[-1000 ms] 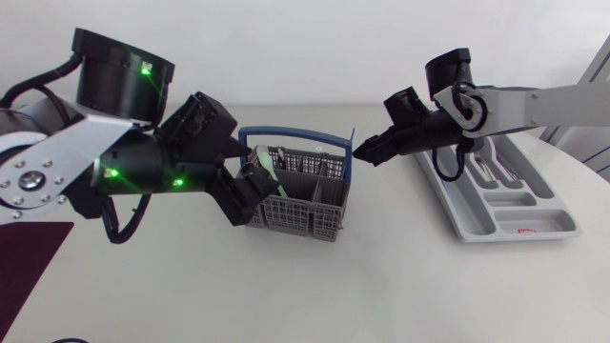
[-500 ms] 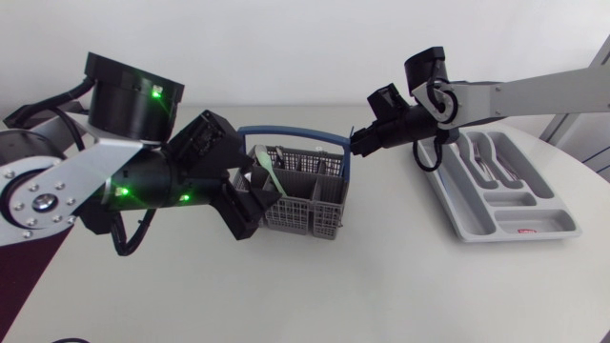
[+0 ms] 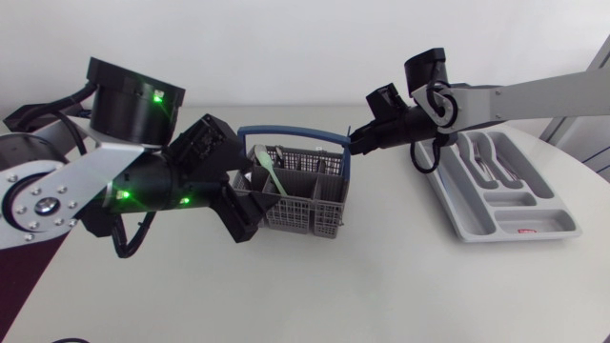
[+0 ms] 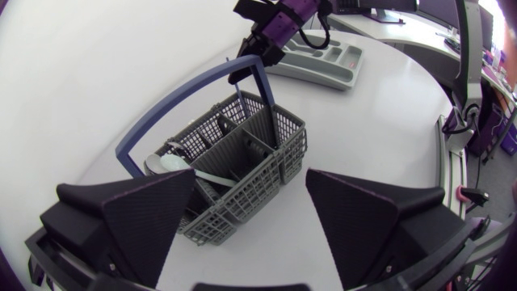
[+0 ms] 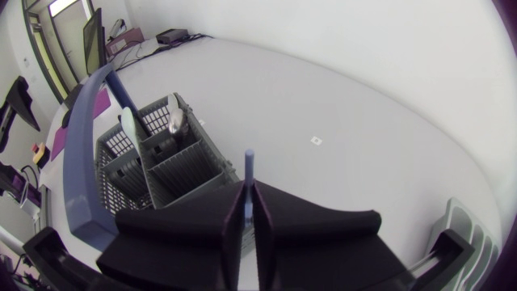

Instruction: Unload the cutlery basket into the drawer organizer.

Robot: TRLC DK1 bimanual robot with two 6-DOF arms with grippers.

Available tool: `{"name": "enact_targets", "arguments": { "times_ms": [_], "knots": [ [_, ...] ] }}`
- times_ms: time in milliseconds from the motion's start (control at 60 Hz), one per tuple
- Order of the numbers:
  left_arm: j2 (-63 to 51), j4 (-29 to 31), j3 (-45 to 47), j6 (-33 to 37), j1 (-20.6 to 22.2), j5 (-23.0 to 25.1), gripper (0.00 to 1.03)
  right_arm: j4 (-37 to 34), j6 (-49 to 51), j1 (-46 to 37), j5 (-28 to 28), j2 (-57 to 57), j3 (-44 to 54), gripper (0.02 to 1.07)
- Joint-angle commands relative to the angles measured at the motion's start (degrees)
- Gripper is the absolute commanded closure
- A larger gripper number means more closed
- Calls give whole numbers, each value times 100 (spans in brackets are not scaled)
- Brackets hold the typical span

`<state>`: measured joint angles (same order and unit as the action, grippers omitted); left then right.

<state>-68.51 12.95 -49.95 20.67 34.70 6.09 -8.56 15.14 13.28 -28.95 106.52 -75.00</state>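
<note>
Basket (image 3: 303,198) of grey mesh, blue-handled, stands mid-table. Left gripper (image 3: 250,200) is spread at its left end; right gripper (image 3: 357,143) pinches a thin blue utensil (image 5: 250,166) at its right corner. Drawer organizer (image 3: 534,225) lies well apart, near the table's right edge.

Bright, even light leaves only soft, faint shadows on the white table (image 3: 381,286).

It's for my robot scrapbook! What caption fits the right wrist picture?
Right tool pinches a thin blue utensil by the grey cutlery basket.
</note>
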Motion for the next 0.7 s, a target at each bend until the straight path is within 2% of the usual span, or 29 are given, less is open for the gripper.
{"name": "enact_targets", "arguments": {
  "times_ms": [0, 350, 683],
  "knots": [
    [110, -38, 153, 52, 46, -11, 9, 21, -142, -71, -76, -281, 179, 101],
    [136, -38, 161, 43, 99, -20, 9, -155, -239, -194, -339, -1353, 451, 101],
    [303, 6, 223, 69, 90, -108, 9, -911, -274, -695, -533, -2452, 320, 101]
  ]
}}
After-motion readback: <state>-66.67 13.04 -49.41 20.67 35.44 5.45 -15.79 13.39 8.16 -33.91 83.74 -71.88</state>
